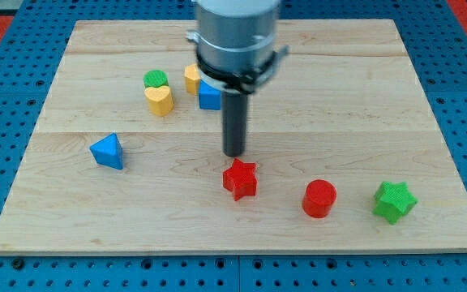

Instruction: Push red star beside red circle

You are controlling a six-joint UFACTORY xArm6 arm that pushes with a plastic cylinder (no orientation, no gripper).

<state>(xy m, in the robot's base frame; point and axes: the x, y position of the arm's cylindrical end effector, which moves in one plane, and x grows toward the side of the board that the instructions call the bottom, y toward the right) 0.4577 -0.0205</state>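
The red star (240,179) lies on the wooden board (363,97) a little below the middle. The red circle (319,198) stands to its right, about a block's width apart. My tip (234,153) is just above the star at the star's upper left edge, very close to it or touching it; I cannot tell which.
A green star (394,201) sits right of the red circle. A blue triangle (108,152) lies at the left. A green block (156,79), a yellow heart (159,100), a yellow block (191,79) and a blue block (210,96) cluster at the upper left of the rod.
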